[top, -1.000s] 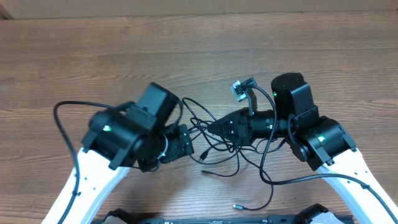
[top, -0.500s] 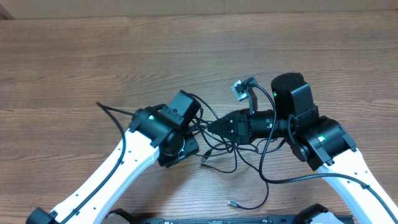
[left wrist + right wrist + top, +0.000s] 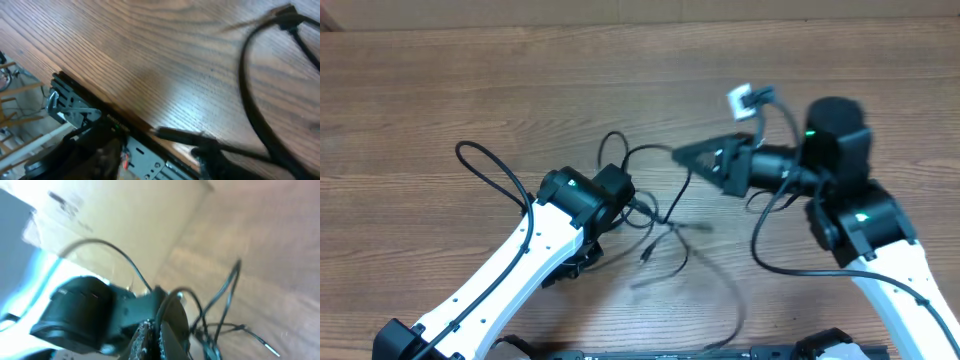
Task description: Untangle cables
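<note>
The cables (image 3: 670, 215) are thin black cords spread loosely over the middle of the wooden table, with one small plug (image 3: 647, 254) lying free. My right gripper (image 3: 685, 153) is shut on one cord and holds it raised, the strand running between the jaws (image 3: 160, 335). Other cords (image 3: 225, 305) hang below it. My left gripper (image 3: 575, 262) is low near the table's front edge, its fingers apart (image 3: 157, 162). A black cord with a plug (image 3: 180, 134) lies across by its right finger. A blurred cord (image 3: 250, 100) loops to the right.
The table's front edge with a metal mount (image 3: 75, 107) lies just below the left gripper. The left arm's own thick black cable (image 3: 485, 165) loops out to the left. A cardboard box (image 3: 125, 215) stands behind the table.
My right gripper has moved up and right with its cord, pulling the bunch apart into long strands. My left arm has swung back toward the front edge.
</note>
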You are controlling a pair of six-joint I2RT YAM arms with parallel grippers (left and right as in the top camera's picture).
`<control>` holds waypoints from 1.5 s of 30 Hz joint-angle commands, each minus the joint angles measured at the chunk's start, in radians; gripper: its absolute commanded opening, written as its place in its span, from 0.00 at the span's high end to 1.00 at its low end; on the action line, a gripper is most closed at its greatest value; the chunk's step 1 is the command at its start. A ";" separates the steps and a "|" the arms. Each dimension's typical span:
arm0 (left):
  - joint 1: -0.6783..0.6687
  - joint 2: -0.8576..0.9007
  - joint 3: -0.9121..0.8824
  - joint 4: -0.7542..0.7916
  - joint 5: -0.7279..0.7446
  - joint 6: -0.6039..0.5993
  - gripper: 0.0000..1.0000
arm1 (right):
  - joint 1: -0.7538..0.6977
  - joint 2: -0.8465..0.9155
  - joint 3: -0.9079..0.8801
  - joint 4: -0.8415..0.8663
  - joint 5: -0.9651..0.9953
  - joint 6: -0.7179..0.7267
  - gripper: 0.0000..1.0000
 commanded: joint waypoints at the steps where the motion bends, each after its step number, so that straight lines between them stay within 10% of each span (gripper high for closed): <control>1: 0.026 0.005 -0.007 -0.008 -0.076 -0.076 0.64 | -0.053 -0.069 0.009 0.037 -0.040 0.076 0.96; 12: 0.093 0.005 -0.007 0.000 -0.131 -0.103 0.58 | -0.173 -0.092 0.008 -0.189 0.054 0.064 0.96; 17: 0.098 0.005 -0.007 0.108 -0.044 -0.055 0.24 | -0.159 -0.090 0.006 -0.364 0.152 0.063 0.90; 25: 0.094 0.006 -0.007 0.365 0.406 0.216 0.04 | -0.158 -0.090 0.006 -0.611 0.357 0.064 0.87; 45: -0.046 0.310 -0.010 0.636 0.496 0.020 0.16 | -0.158 -0.090 0.006 -0.642 0.361 0.060 0.86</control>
